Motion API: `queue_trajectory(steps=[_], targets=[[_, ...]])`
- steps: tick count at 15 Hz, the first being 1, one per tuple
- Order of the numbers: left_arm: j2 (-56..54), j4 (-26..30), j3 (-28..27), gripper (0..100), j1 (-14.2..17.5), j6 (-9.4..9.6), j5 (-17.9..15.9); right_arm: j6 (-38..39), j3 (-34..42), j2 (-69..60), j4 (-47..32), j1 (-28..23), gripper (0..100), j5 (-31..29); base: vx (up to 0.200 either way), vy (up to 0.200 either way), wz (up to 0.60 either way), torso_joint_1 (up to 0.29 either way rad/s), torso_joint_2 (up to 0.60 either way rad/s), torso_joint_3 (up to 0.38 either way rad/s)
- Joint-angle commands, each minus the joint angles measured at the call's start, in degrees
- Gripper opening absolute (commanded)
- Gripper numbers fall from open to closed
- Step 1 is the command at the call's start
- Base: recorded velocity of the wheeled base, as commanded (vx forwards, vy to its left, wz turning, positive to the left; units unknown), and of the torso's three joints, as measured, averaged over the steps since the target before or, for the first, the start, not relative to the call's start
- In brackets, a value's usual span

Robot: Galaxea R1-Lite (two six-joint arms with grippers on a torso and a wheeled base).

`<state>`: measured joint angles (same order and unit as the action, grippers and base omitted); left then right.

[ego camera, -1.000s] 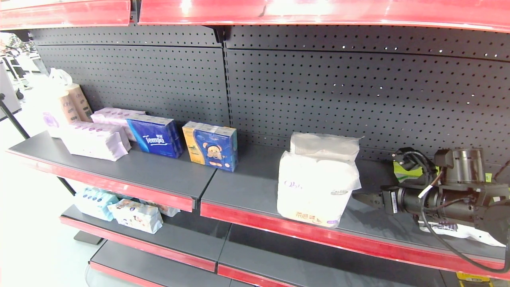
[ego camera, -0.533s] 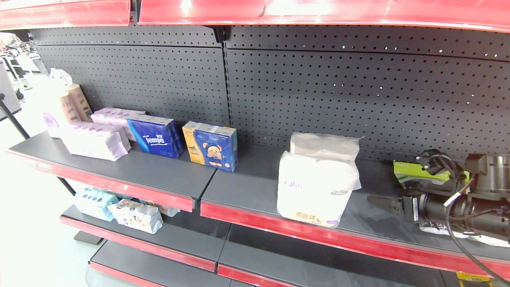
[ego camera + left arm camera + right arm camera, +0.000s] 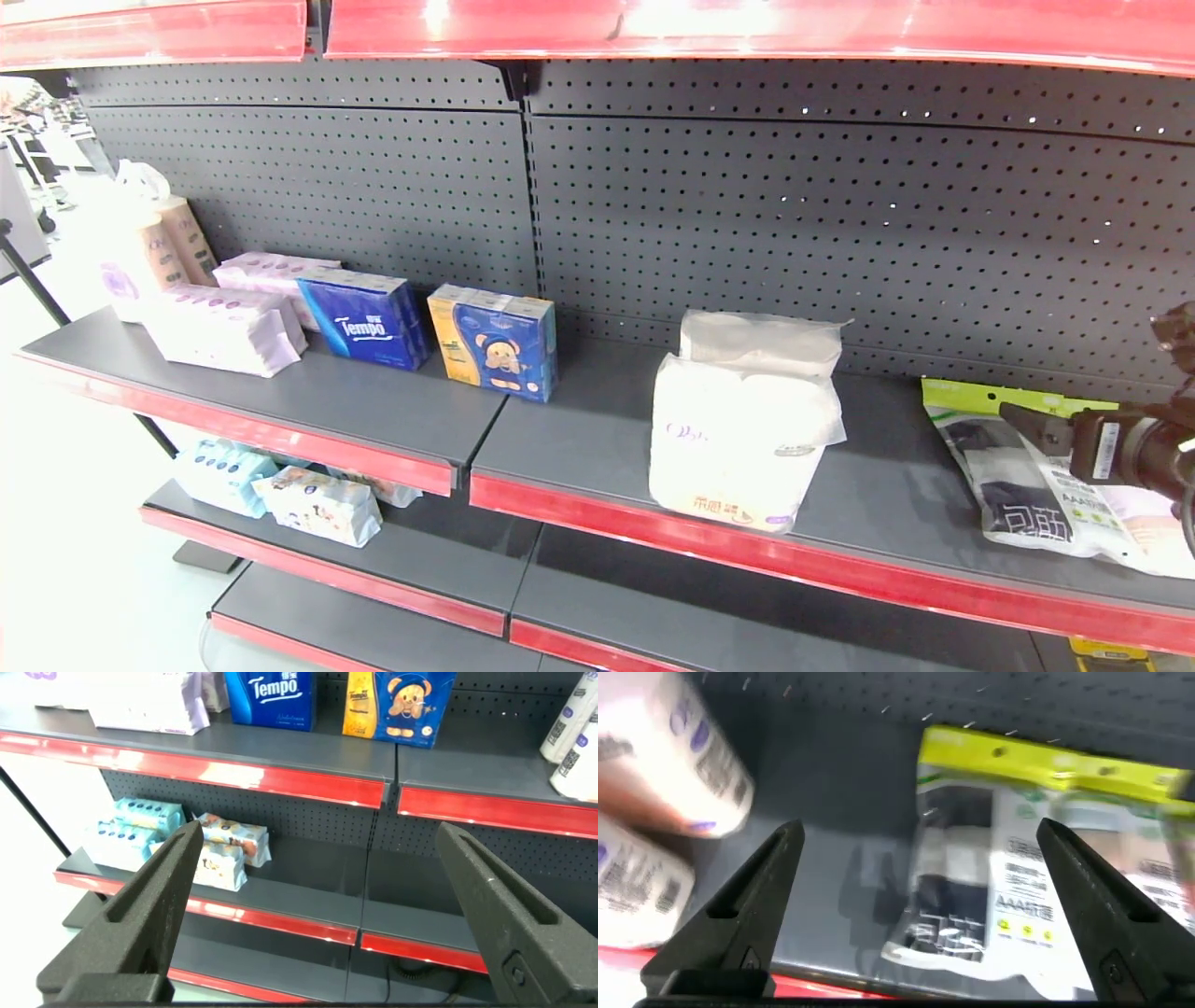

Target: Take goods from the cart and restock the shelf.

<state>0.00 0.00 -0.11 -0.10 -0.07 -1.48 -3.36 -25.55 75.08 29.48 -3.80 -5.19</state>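
Though apart, packet (image 3: pixel 976 882) before right jaws

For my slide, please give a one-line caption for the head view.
Open right gripper above a green-topped pack on the shelf, right of a white tissue pack.

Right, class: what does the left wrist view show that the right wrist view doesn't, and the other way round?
Left wrist view only: the blue tissue pack, the yellow bear pack and the tissue packs on the lower shelf, framed by the open left end effector. Right wrist view only: the green-topped packet lying flat, seen between the open fingers of the right end effector. Both: the white roll pack and the red-edged shelf it stands on.
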Motion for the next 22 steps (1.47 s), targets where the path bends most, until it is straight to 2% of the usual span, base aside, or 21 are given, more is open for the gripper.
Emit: queue_trajectory(steps=[1,3,5,15,22], targets=[[0.0,0.0,0.0,100,0.0,-0.01,0.0,1.0,0.2,-7.8,-4.7,-0.7,100,-0.9,0.0,0.0,0.0,0.0,0.0,0.0],[0.0,0.0,0.0,100,0.0,-0.01,0.0,1.3,0.7,-15.8,-18.0,-1.8,100,-1.0,0.0,0.0,0.0,0.0,0.0,0.0],[0.1,0.0,-0.1,100,0.0,-0.01,0.0,1.7,2.3,-20.5,-22.6,-1.9,100,-1.0,0.0,0.0,0.0,0.0,0.0,0.0],[0.0,0.0,0.0,100,0.0,-0.01,0.0,-1.6,11.8,-43.1,-22.8,-1.7,100,-1.4,0.0,0.0,0.0,0.0,0.0,0.0],[0.0,0.0,-0.1,100,0.0,-0.01,0.0,-4.7,18.3,-51.7,-22.7,0.0,100,-1.3,0.0,0.0,0.0,0.0,0.0,0.0]])
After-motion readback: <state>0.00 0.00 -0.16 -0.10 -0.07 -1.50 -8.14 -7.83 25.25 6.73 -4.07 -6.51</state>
